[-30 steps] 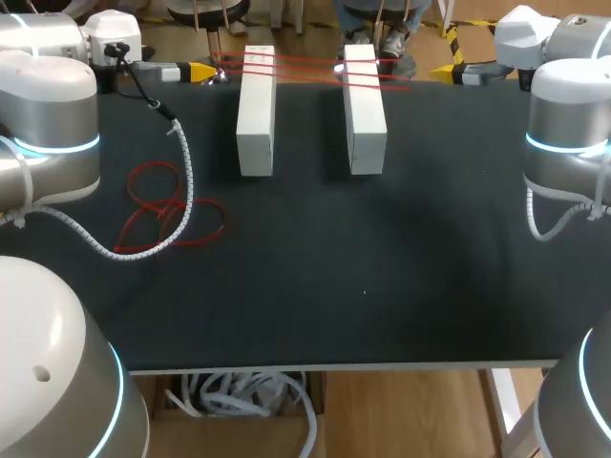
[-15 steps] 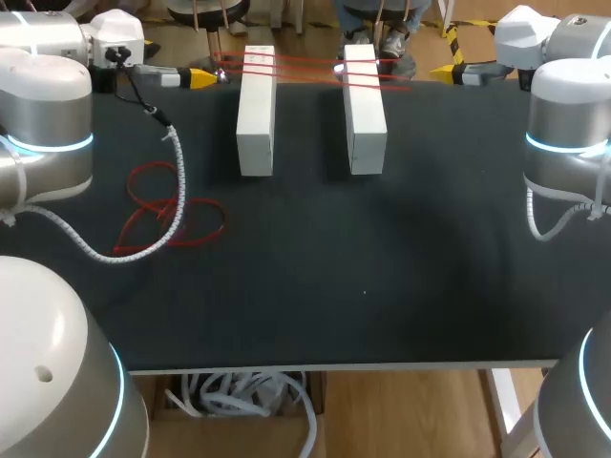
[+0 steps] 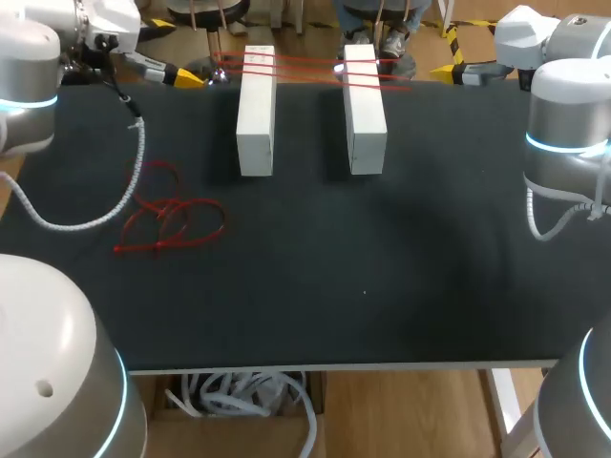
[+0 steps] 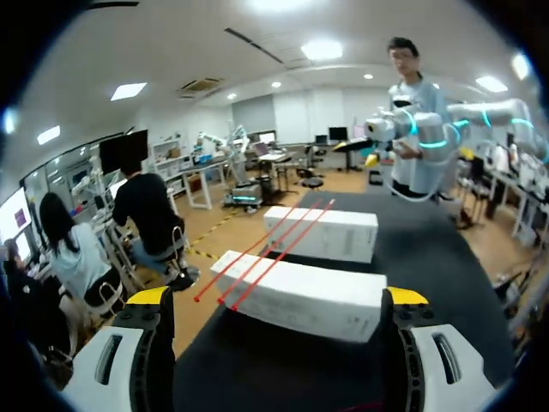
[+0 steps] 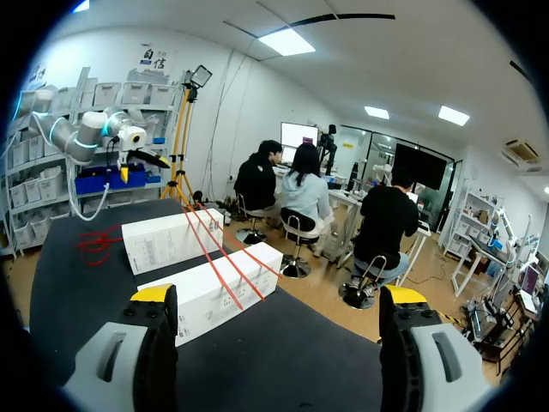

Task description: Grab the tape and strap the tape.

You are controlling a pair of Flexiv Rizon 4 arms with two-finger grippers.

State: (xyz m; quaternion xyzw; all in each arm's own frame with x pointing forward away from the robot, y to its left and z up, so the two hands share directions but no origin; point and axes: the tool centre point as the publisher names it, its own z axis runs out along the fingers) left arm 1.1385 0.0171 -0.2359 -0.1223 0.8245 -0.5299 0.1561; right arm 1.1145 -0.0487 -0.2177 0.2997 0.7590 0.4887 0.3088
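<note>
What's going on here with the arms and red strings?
Two robot arms are strapping red tape over two white boxes. Three strands already cross their far ends; more tape lies in a loose pile on the left of the table. The left gripper and right gripper hover open at the far edge, holding nothing.

— The loose red tape (image 3: pixel 170 221)?
— Tangled in loops, lying flat near the table's (image 3: pixel 382 286) left edge.
— And the taut strands (image 3: pixel 305 65)?
— Three, stretched across both white boxes (image 3: pixel 256 110) by the far edge.
</note>
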